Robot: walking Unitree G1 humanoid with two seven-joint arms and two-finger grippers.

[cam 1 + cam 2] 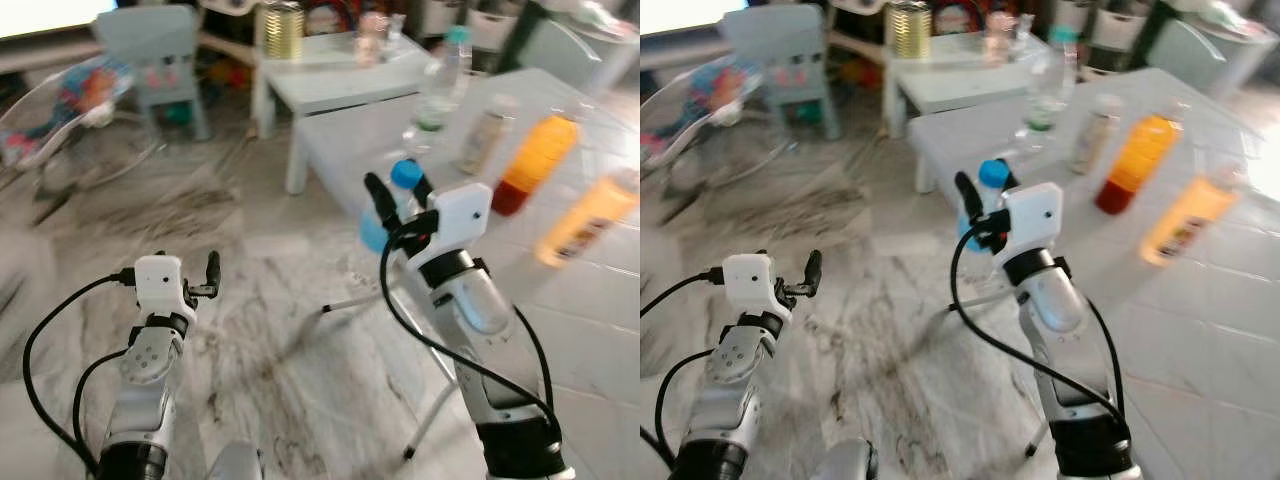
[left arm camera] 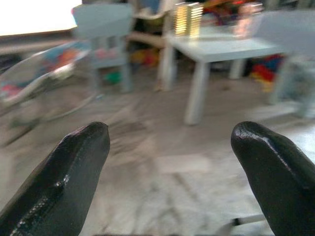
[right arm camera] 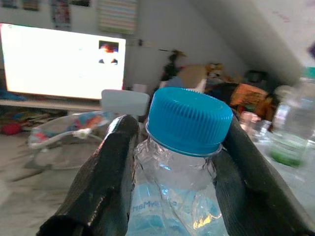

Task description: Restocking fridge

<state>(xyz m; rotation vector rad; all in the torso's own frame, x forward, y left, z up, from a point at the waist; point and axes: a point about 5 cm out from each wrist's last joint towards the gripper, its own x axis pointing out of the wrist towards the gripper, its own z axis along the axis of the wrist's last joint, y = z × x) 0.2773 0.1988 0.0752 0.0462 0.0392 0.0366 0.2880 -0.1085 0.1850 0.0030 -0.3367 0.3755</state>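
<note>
My right gripper [image 1: 398,196] is shut on a clear water bottle [image 1: 385,222] with a blue cap [image 3: 189,119], held off the near corner of the white table [image 1: 560,300]; both black fingers [image 3: 106,182] press the bottle's neck. On that table stand two orange juice bottles [image 1: 535,163] [image 1: 590,215], a pale bottle [image 1: 485,130] and a clear bottle with a teal cap [image 1: 440,90]. My left gripper [image 1: 208,275] hangs open over the marble floor, its fingertips [image 2: 69,172] wide apart with nothing between them.
A smaller white table [image 1: 340,80] with a yellow tin [image 1: 283,32] stands behind. A pale blue child's chair [image 1: 160,60] and a baby bouncer [image 1: 60,110] are at the back left. A bright screen [image 3: 61,61] lights the far wall.
</note>
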